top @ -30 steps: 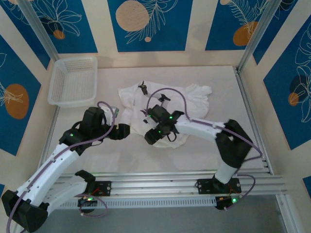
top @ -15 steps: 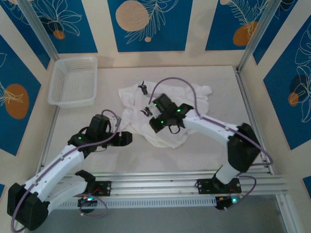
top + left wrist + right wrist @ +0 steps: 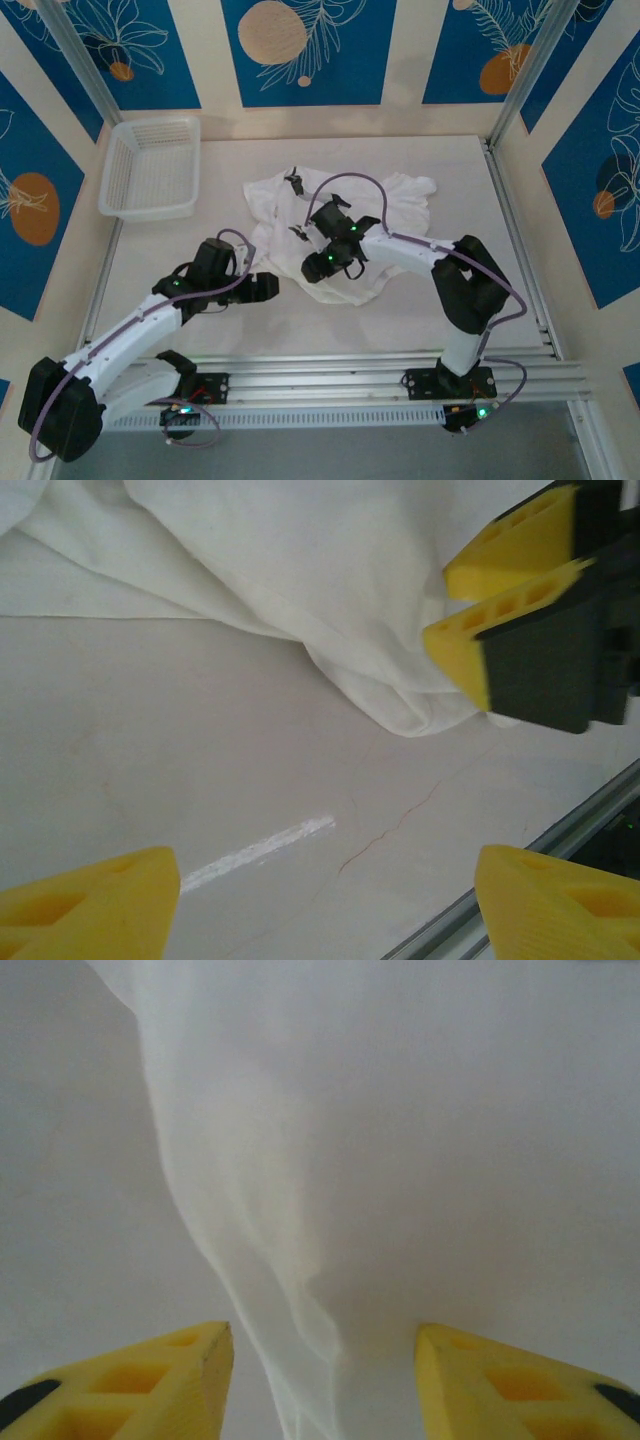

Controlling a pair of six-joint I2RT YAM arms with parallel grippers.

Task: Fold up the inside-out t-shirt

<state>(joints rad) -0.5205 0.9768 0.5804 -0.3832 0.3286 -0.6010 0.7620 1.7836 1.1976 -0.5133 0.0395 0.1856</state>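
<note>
Top external view: a white mesh basket [image 3: 150, 170] sits at the far left corner of the desk [image 3: 400, 315], well apart from everything else. Toward the middle, the left end effector [image 3: 268, 287] is low over bare desk, just beside the near left edge of the inside-out t-shirt [image 3: 400, 200]. The shirt lies crumpled and wrinkled at the desk's centre, wider than the basket. The right end effector [image 3: 312, 268] is down on the shirt's near left part, with its arm stretched across the cloth from the right.

Left wrist view: the left end effector [image 3: 325, 870] has its yellow fingers spread wide with only desk [image 3: 150, 760] between them, holding nothing. The t-shirt [image 3: 300, 560] is bunched ahead of it, and the right end effector [image 3: 440, 605] is at the rounded fold of cloth on the right.

Right wrist view: the right end effector [image 3: 320, 1345] is partly spread, straddling a raised ridge of the t-shirt [image 3: 400, 1160] without clamping it.
</note>
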